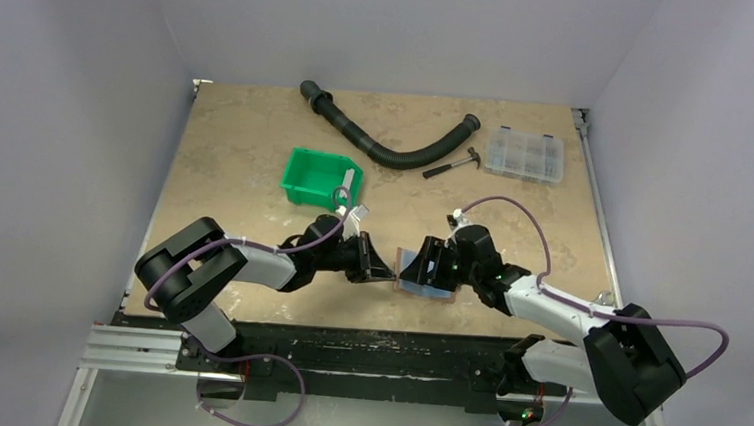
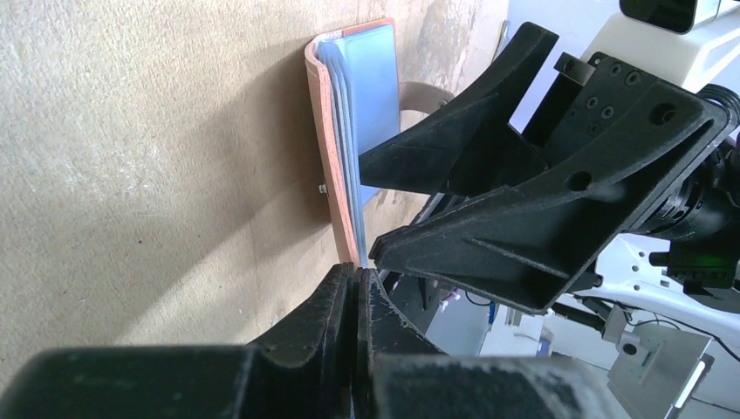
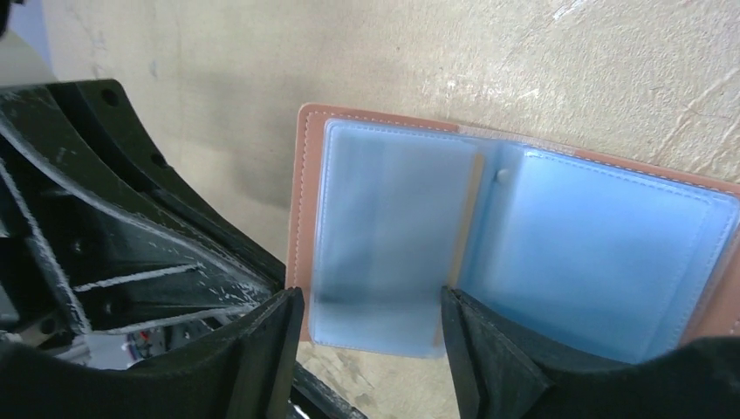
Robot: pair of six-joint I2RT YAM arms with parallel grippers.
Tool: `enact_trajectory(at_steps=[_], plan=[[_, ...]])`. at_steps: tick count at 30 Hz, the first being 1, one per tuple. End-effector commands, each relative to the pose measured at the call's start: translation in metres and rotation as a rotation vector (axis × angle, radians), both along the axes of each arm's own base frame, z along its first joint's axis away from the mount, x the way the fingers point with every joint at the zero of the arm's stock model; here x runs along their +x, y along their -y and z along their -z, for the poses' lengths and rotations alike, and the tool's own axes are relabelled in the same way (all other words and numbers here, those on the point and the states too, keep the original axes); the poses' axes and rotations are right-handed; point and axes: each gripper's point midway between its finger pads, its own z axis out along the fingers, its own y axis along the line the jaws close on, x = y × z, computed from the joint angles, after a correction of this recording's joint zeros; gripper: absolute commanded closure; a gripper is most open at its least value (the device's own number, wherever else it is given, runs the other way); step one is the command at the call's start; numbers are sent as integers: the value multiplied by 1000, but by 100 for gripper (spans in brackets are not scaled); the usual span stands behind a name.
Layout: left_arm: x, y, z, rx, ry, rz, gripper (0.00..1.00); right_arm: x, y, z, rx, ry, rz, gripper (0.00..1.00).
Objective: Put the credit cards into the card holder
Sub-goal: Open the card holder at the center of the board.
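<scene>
The card holder (image 1: 432, 288) is a reddish-brown leather wallet, held open above the table between both grippers. In the right wrist view its leather rim (image 3: 305, 192) frames pale blue clear sleeves (image 3: 602, 253). My left gripper (image 2: 359, 275) is shut on the holder's lower edge; that view shows the cover and sleeves edge-on (image 2: 336, 131). My right gripper (image 3: 366, 305) is open, its fingers either side of the left sleeve leaf (image 3: 384, 227). A tan strip (image 3: 476, 201) shows between the leaves; I cannot tell whether it is a card. No loose credit card is in view.
A green bin (image 1: 317, 177) stands just behind my left gripper (image 1: 386, 272). A black corrugated hose (image 1: 388, 144), a small hammer (image 1: 454, 164) and a clear compartment box (image 1: 524, 153) lie at the back. The table's near edge is close below the grippers.
</scene>
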Motion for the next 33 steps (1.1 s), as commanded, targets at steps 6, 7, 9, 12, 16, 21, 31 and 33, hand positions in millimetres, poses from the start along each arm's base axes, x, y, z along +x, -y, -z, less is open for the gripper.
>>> enact_trajectory(at_steps=[6,7,9,12,16,21,31,33], plan=[[6,12,-19,-45,58,20,100,13,2,-3,65,52,33,61],[7,12,-19,-39,61,21,100,14,3,-1,54,49,35,63],[7,12,-19,-30,64,22,100,15,5,4,32,42,42,69],[9,11,-17,0,71,21,100,14,6,7,31,42,45,72],[11,10,-11,27,71,18,94,14,6,10,42,33,49,74],[11,21,-16,-23,67,33,85,8,3,20,95,-11,32,77],[10,35,-4,31,65,48,75,2,-3,17,147,-21,0,79],[12,32,1,77,68,41,75,4,-2,14,143,-8,1,79]])
